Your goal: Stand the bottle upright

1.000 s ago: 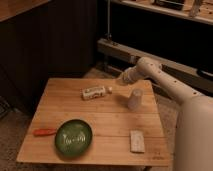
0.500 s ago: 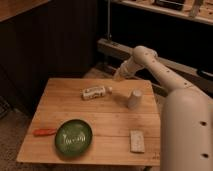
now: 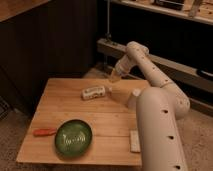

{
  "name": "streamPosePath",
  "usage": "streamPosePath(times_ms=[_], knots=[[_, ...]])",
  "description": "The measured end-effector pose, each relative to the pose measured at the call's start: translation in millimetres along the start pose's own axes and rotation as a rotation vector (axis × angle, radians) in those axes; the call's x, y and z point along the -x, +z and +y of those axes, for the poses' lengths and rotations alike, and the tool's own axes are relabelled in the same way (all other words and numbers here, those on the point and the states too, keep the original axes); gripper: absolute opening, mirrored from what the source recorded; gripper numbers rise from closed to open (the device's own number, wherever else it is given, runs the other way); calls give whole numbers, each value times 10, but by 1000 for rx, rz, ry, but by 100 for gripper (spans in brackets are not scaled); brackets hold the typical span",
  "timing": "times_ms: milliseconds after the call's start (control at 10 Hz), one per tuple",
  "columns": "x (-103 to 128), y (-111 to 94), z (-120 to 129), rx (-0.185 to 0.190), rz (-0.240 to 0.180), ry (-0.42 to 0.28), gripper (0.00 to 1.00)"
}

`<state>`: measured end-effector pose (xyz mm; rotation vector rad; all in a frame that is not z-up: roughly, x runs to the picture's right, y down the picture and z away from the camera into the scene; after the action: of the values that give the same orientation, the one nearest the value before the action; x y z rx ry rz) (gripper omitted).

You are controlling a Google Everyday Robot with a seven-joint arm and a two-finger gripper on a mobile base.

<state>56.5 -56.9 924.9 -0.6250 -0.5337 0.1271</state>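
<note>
The bottle (image 3: pixel 94 92) lies on its side at the far middle of the wooden table (image 3: pixel 60 112), its cream-yellow label facing up and its white cap pointing right. My gripper (image 3: pixel 115 77) hangs over the table's far edge, just right of and slightly above the bottle's cap end, apart from it. The arm (image 3: pixel 150 75) reaches in from the right.
A green plate (image 3: pixel 73 138) sits at the near left with an orange-handled tool (image 3: pixel 45 132) beside it. A flat pale block (image 3: pixel 134 141) lies at the near right edge, partly behind the arm's thick near link (image 3: pixel 157 135). That link partly hides the white cup. Dark shelving stands behind the table.
The gripper has drifted left, toward the bottle's cap end. The arm's near link has swung in front of the cup. The bottle has not moved.
</note>
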Motion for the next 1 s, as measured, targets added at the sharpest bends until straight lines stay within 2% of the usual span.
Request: streamPosePath(times_ms=[500, 800, 1000], knots=[[-203, -19, 25, -53, -25, 40, 80], [-255, 155, 39, -63, -14, 27, 80], [-260, 242, 48, -72, -29, 2, 80]])
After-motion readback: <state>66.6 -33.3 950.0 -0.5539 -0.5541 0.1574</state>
